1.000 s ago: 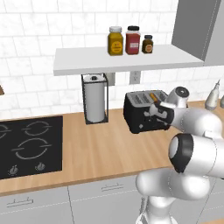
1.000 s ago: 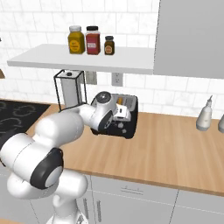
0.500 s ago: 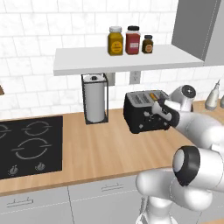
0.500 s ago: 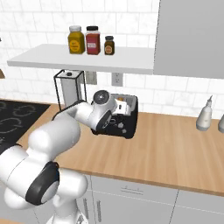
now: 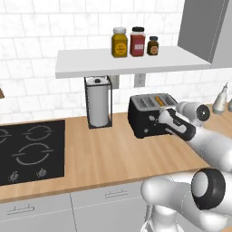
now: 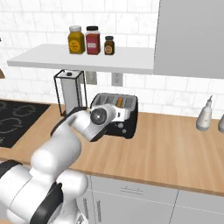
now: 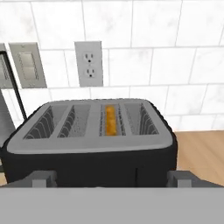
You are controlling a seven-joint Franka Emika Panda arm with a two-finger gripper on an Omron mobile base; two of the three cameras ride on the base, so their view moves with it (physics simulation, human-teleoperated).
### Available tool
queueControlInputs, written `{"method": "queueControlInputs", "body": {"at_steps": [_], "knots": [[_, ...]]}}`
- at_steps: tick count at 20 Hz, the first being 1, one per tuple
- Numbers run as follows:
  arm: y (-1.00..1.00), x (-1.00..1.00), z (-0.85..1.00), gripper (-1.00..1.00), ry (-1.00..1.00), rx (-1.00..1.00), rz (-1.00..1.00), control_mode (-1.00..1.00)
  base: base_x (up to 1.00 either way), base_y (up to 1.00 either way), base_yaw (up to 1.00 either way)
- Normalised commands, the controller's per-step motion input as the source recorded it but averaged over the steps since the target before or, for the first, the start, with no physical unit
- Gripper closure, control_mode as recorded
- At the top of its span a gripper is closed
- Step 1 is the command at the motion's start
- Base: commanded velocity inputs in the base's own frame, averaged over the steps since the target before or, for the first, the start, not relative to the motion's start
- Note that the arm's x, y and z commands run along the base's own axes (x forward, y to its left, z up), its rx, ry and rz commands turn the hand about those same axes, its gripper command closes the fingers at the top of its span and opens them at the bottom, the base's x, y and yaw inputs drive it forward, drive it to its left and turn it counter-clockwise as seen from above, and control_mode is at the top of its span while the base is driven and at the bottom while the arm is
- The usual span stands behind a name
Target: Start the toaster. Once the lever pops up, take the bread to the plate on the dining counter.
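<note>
end effector (image 7: 112, 179) spread wide, level with front face of toaster (image 7: 94, 144), just before it. bread (image 7: 111, 120) upright in third slot, beyond and above fingertips (image 7: 43, 178).

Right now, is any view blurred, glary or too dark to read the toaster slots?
Hand view: sharp and evenly lit, the bread plain in one slot of the toaster, no glare. Left base view: crisp, with no shadow under the shelf. Right base view: equally clear, though the arm hides the toaster's front.
</note>
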Motion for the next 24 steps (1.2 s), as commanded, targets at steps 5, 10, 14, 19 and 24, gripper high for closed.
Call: {"method": "queueControlInputs", "body": {"at_steps": [5,10,14,19,24], "knots": [[0.0,0.08,0.31,-1.0,-0.12,0.06,0.0,-1.0,0.0,0.0,0.0],[0.0,0.21,0.13,-1.0,-0.01,0.02,0.0,-1.0,0.0,0.0,0.0],[0.0,0.33,0.0,-1.0,0.0,0.0,0.0,-1.0,0.0,0.0,0.0],[0.0,0.28,0.0,-1.0,0.0,0.0,0.0,-1.0,0.0,0.0,0.0],[0.0,0.19,-0.01,-1.0,0.0,-0.01,0.0,-1.0,0.0,0.0,0.0]]}}
